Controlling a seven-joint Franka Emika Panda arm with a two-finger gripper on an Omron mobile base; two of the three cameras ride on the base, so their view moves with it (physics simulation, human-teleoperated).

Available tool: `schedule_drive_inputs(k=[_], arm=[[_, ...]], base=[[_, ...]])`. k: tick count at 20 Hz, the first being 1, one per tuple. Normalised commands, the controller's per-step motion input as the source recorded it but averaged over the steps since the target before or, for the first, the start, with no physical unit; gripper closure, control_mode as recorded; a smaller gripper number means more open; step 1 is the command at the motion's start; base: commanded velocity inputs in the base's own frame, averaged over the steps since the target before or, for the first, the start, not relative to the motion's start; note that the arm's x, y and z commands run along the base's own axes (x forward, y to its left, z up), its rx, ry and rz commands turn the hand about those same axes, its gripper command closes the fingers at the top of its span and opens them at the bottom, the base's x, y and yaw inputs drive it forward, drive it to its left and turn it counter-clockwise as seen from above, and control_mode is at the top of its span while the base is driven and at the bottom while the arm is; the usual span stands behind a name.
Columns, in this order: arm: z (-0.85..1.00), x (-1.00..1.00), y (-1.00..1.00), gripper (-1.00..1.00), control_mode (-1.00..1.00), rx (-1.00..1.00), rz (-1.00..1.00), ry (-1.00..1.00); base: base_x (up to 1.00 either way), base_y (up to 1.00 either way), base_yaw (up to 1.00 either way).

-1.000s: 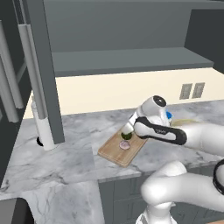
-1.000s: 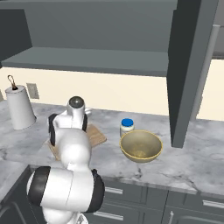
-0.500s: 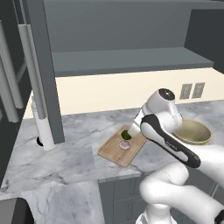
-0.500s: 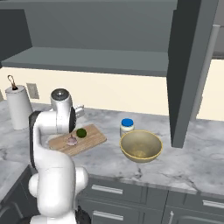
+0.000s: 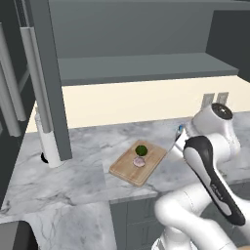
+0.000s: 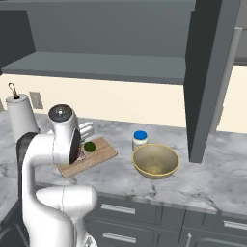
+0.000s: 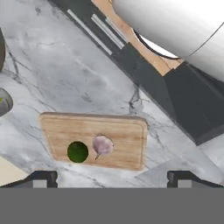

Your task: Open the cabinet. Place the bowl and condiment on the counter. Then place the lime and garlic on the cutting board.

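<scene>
Lime (image 7: 78, 151) and garlic (image 7: 103, 145) lie side by side on the cutting board (image 7: 127, 136); the claw (image 7: 112, 177) hangs wide and empty above, so nothing seems left except withdrawing

A paper towel roll (image 6: 21, 119) stands beside wall outlets (image 5: 215, 99).

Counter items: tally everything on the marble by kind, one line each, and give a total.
Cutting board: 1
Lime: 1, on the board
Garlic: 1, on the board beside the lime
Bowl: 1
Condiment jar: 1
Paper towel roll: 1
Total: 6
</scene>
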Motion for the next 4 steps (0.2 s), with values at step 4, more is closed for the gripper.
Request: schedule_drive_inputs(k=[4], arm=[[0.31, -0.76, -0.25, -1.00, -1.00, 0.00, 0.00, 0.00]], base=[[0.00, 0.00, 0.00]])
